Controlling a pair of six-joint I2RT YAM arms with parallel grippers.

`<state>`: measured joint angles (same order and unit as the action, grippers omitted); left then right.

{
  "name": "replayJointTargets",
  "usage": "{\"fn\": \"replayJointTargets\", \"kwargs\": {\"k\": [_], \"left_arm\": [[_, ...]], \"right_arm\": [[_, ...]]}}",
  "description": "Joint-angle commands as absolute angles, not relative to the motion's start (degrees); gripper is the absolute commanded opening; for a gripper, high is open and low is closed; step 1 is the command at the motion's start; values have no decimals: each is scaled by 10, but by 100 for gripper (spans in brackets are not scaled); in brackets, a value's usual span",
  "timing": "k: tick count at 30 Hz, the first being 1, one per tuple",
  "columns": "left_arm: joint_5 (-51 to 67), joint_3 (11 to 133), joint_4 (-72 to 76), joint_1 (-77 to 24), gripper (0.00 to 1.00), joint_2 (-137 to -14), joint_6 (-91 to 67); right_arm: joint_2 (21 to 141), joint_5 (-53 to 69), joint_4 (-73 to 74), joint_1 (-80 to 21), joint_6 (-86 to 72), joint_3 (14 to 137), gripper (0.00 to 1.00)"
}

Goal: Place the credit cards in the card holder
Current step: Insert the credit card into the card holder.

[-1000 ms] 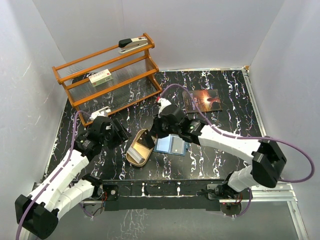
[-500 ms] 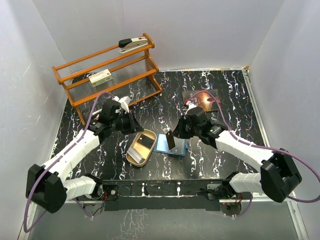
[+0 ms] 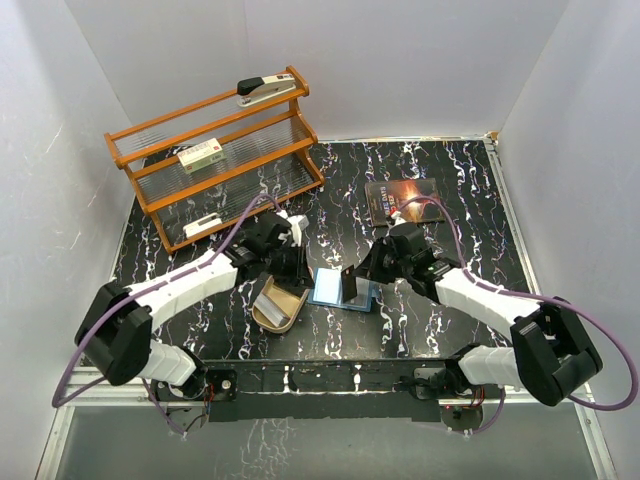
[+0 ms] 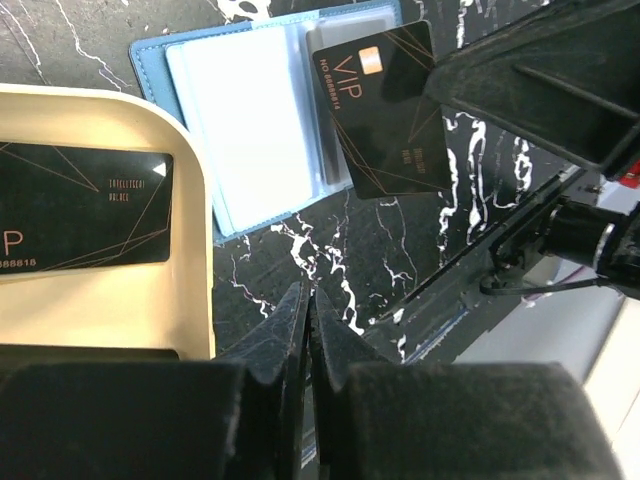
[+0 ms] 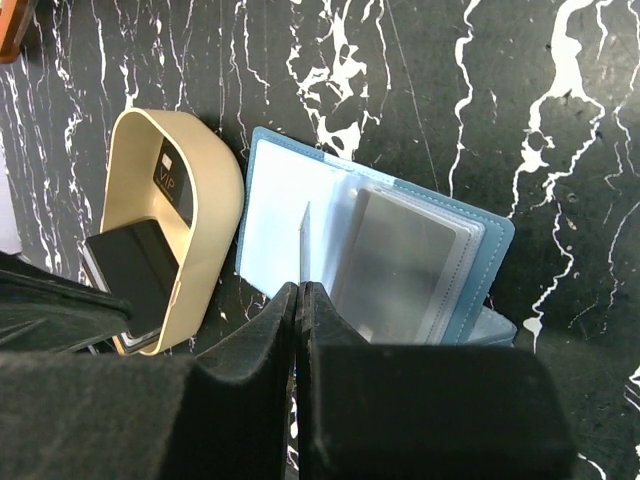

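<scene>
Seen from overhead, a small blue folding card holder point(image 3: 325, 287) lies open on the black white-veined marble tabletop point(image 3: 450, 170), just toward 6 o'clock from centre. The right arm's fingers point(image 5: 255, 340) are clamped on a black plastic credit card with gold lettering point(image 4: 385, 115). They hold it on edge directly over the holder's clear sleeves; whether it touches them cannot be told. At the holder's 9 o'clock, just beside it, sits a tan oblong tray point(image 5: 205, 210) with a second black credit card point(image 4: 80, 225) lying flat inside. The left arm's fingers point(image 4: 270, 345) hover at the tray's edge, pressed together with nothing between them. A greyish card point(image 5: 395, 260) seems already tucked in a sleeve. By this reading, one card is stowed, one is about to be slotted in, and the tray card is left to pick up.
</scene>
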<state>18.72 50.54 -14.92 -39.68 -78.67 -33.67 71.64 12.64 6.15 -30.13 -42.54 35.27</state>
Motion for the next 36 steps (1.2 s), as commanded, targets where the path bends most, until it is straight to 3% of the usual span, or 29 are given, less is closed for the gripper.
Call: {"fn": "replayJointTargets", "kwargs": {"k": [1,12,19,36], "left_arm": [[151,528,-139,-415,0,-820,-337],[113,533,-138,-434,0,-875,-330],[90,536,-137,-438,8,-891,-331],[43,550,-157,-439,8,-923,-325]], "right_arm": [[721,151,-15,-287,-449,334,0],[776,165,-48,-267,-453,319,0],[788,145,-30,-255,-437,314,0],[780,156,-25,-248,-440,313,0]]}}
